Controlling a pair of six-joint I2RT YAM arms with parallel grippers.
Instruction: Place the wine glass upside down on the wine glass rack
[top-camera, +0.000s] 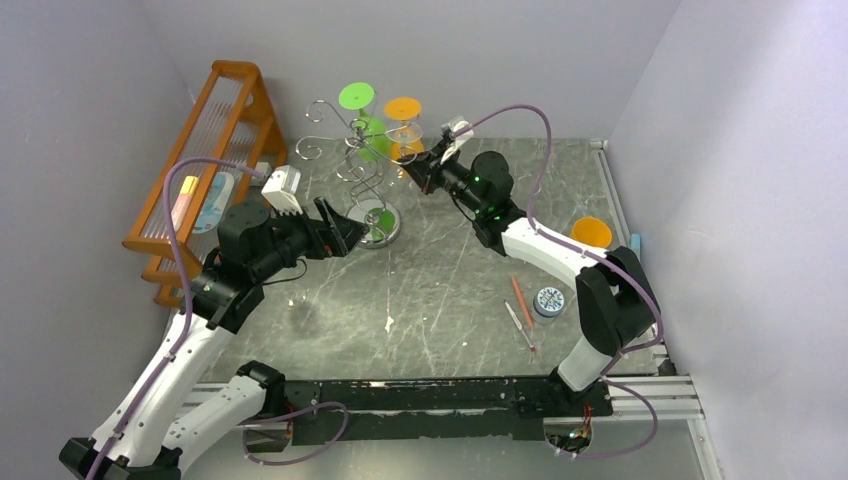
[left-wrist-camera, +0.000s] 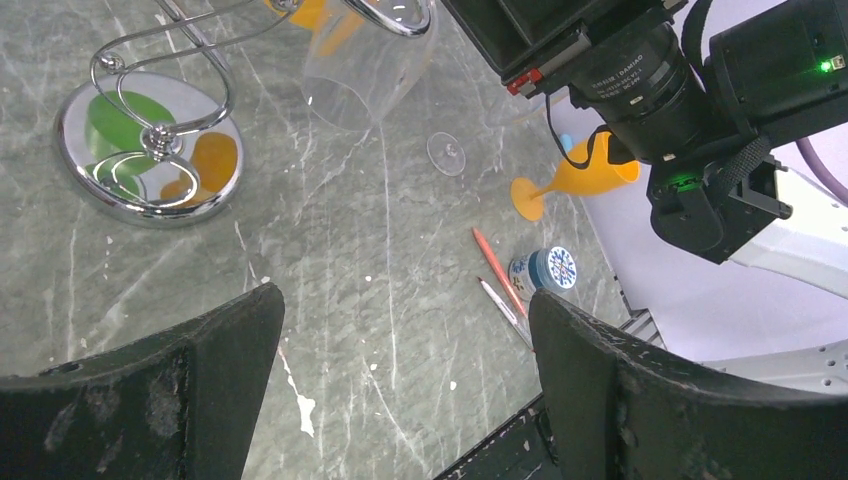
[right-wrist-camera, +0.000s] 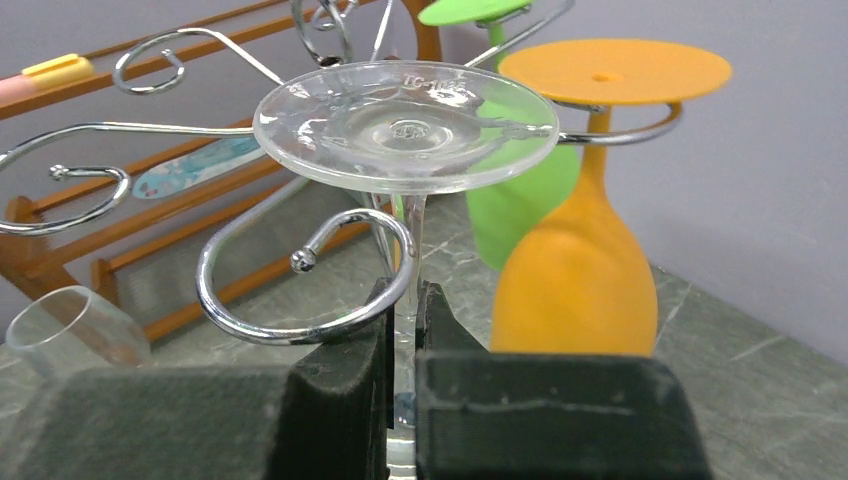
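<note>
far left, the orange wooden rack (top-camera: 215, 130) sits out of play. next over, the left gripper (top-camera: 340, 232) hovers high beside the wine glass rack (top-camera: 362, 160), fingers spread wide apart, holding nothing. up at the rack's curled arms, a green glass (right-wrist-camera: 510, 200) and an orange glass (right-wrist-camera: 580, 270) already hang upside down. and here's the action: the clear wine glass (right-wrist-camera: 405, 125) is inverted, foot on top, its stem pinched between the closed fingers of the right gripper (right-wrist-camera: 405, 345), right at the mouth of a free hook (right-wrist-camera: 290, 300). whether the stem is fully inside that curl, can't tell. what looks left: slide it home, lower the foot onto the wire, let go. far right on the bench (top-camera: 440, 300), a spare orange glass (top-camera: 590, 232), two pens (top-camera: 520, 305) and a small tin (top-camera: 549, 300) lie idle.
</note>
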